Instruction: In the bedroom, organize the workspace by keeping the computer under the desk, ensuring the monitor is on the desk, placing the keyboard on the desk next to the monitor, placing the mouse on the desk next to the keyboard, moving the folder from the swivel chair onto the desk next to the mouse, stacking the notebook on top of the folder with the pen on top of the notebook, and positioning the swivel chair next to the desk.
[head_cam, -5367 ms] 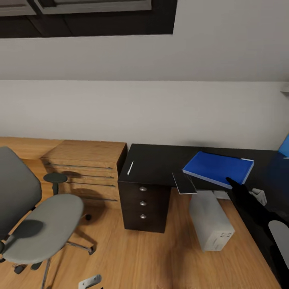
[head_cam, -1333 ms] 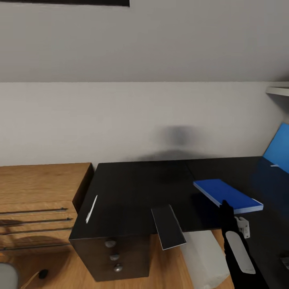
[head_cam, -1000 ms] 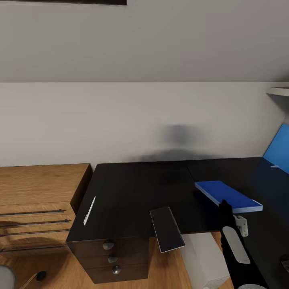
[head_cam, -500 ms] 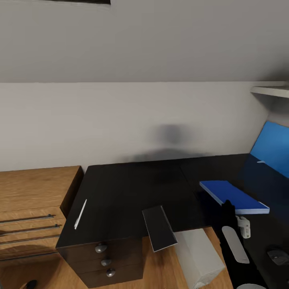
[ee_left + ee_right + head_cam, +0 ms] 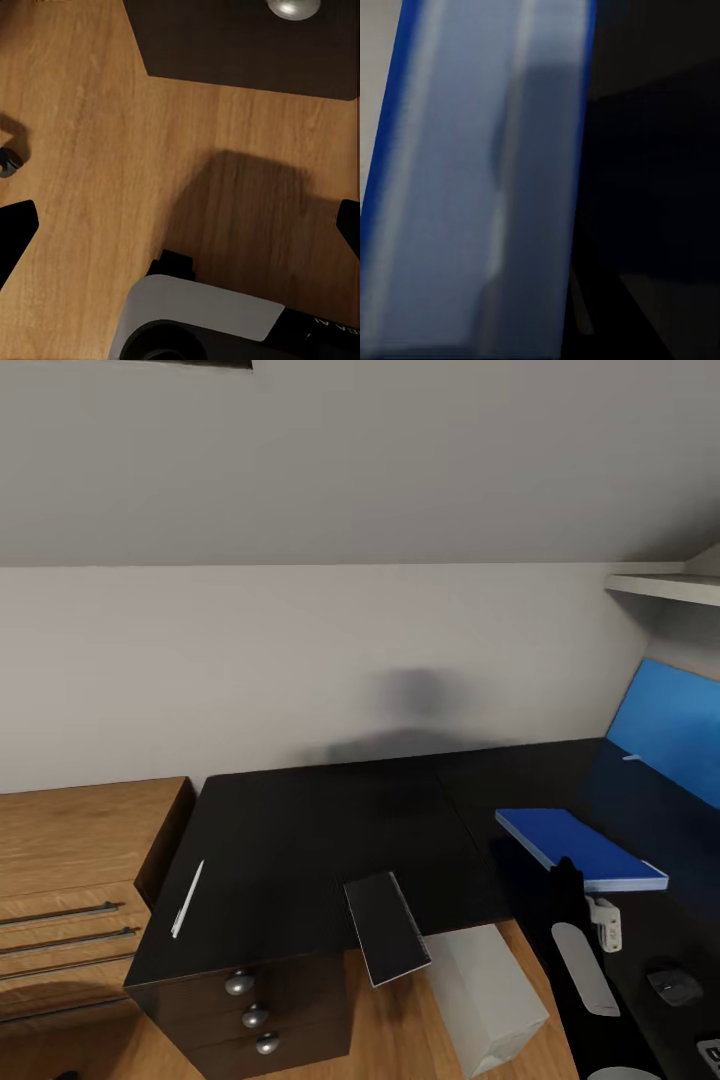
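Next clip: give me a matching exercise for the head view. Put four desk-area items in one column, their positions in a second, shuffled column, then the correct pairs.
Items:
1. pen
2. notebook
3. folder
4. computer

Positions:
A. on the floor beneath the desk, below the notebook's overhanging end
B. held in the right gripper, above the desk top
C. near the desk's end above the silver-knobbed drawers
D. at the front edge, sticking out past it

Pairs: 1-C, 2-D, 3-B, 4-A
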